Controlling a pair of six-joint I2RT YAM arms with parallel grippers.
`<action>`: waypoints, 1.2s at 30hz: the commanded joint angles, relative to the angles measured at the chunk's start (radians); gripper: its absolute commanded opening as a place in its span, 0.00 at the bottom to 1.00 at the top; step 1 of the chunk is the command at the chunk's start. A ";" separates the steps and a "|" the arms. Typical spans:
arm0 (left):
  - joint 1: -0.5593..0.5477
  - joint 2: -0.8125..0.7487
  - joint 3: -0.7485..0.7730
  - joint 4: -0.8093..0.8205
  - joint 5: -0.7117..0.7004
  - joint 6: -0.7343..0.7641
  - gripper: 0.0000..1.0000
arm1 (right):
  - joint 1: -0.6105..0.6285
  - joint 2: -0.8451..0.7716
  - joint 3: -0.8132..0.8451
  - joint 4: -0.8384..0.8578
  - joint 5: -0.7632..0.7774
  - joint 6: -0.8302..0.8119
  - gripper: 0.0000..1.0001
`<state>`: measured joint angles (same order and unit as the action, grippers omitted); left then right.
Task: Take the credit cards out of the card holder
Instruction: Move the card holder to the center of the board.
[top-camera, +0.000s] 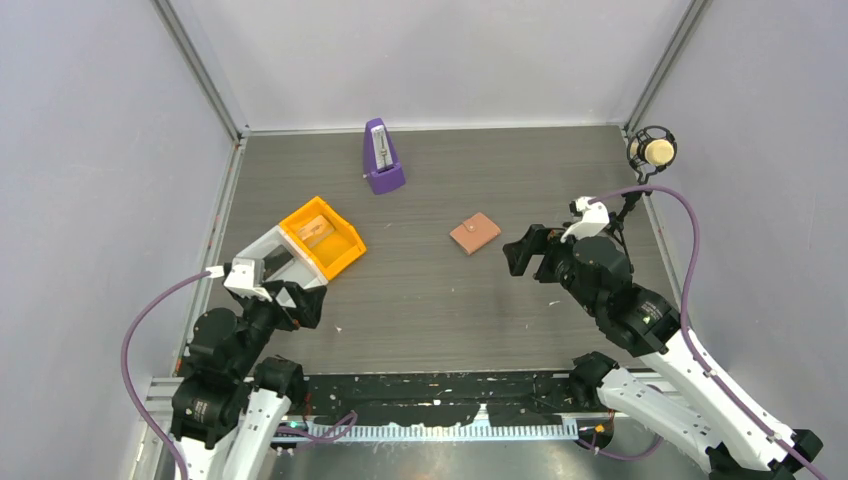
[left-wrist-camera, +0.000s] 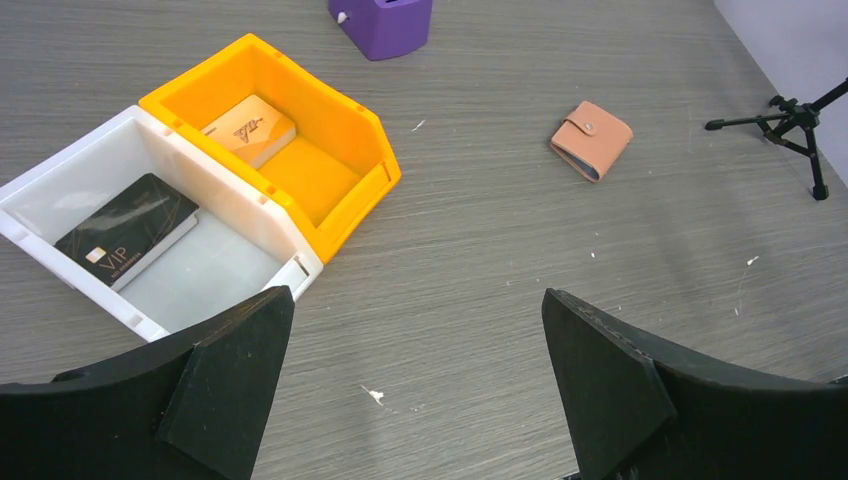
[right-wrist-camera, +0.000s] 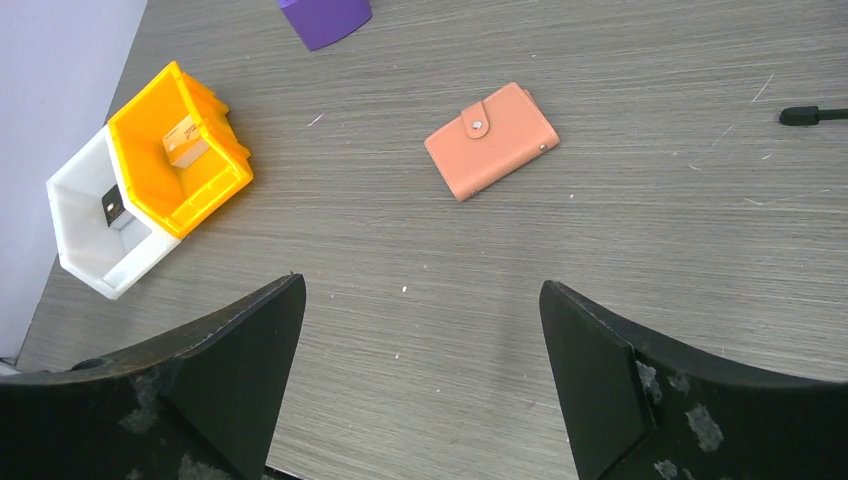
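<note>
One black card (left-wrist-camera: 127, 228) in white bin (left-wrist-camera: 215, 272)

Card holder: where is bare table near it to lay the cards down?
Bare grey tabletop lies between the closed salmon-tan leather card holder and the orange plastic bin, and nearer the arm bases. Crowded: left edge, with that bin, the white plastic bin and the left gripper.

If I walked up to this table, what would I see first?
The bright orange bin on the table's left, joined to a white bin, jumps out first. Next come the purple wedge-shaped object standing at the back and the little salmon card holder, which lies snapped shut by itself near the middle. The left gripper and the right gripper are both open and touch nothing.
</note>
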<state>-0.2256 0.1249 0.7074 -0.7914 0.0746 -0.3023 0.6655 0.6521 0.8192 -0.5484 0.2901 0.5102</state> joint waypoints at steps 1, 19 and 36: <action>0.006 0.015 0.004 0.010 -0.022 0.014 1.00 | -0.003 -0.003 -0.013 0.048 0.030 0.020 0.95; 0.006 0.010 0.003 0.004 -0.031 0.009 1.00 | -0.003 0.496 0.104 0.266 0.300 -0.400 0.83; 0.005 0.010 0.004 0.001 -0.036 0.014 1.00 | -0.101 1.102 0.489 0.190 0.040 -0.642 0.55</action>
<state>-0.2256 0.1390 0.7074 -0.8036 0.0483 -0.3027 0.5842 1.7115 1.2221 -0.3347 0.4545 -0.1104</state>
